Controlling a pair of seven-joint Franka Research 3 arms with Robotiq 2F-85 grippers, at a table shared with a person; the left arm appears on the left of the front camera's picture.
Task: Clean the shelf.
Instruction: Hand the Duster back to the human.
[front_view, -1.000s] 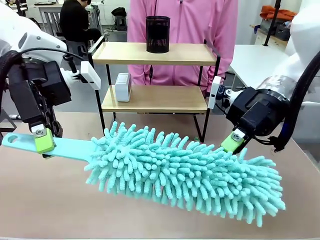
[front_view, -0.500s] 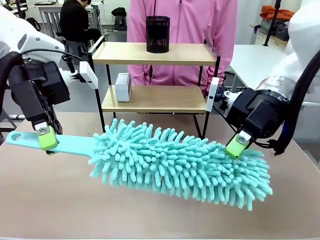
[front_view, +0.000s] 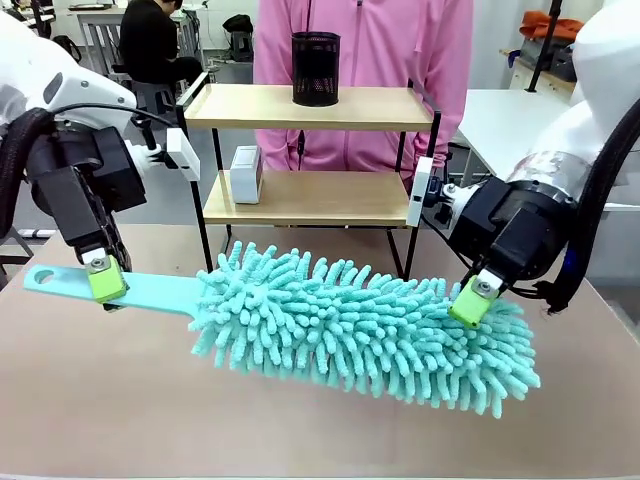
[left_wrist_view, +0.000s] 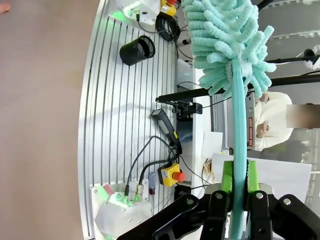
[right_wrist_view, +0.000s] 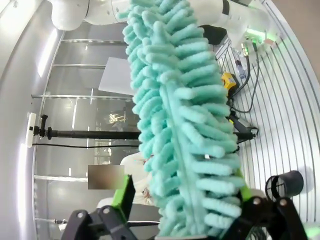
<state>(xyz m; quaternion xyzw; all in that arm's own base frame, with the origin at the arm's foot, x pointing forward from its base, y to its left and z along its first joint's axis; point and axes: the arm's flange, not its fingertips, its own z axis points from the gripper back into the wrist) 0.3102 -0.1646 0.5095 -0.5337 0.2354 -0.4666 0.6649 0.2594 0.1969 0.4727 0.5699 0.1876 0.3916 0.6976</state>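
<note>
Front view puts the shelf (front_view: 310, 150) at the upper middle of the frame, standing at the table's far edge in front of a person in pink. A black mesh cup (front_view: 316, 68) stands on its top board and a small white box (front_view: 245, 174) at the left end of the lower board. Below it, across the middle of the frame, a teal duster (front_view: 370, 325) hangs above the table, not touching either board. The left gripper (front_view: 104, 283) is clamped on the flat handle; the left wrist view shows the green pads pressed to both sides. The right gripper (front_view: 472, 302) has its jaws spread wide around the fluffy head. By my judgement, wiping has not started; both boards remain to be dusted.
</note>
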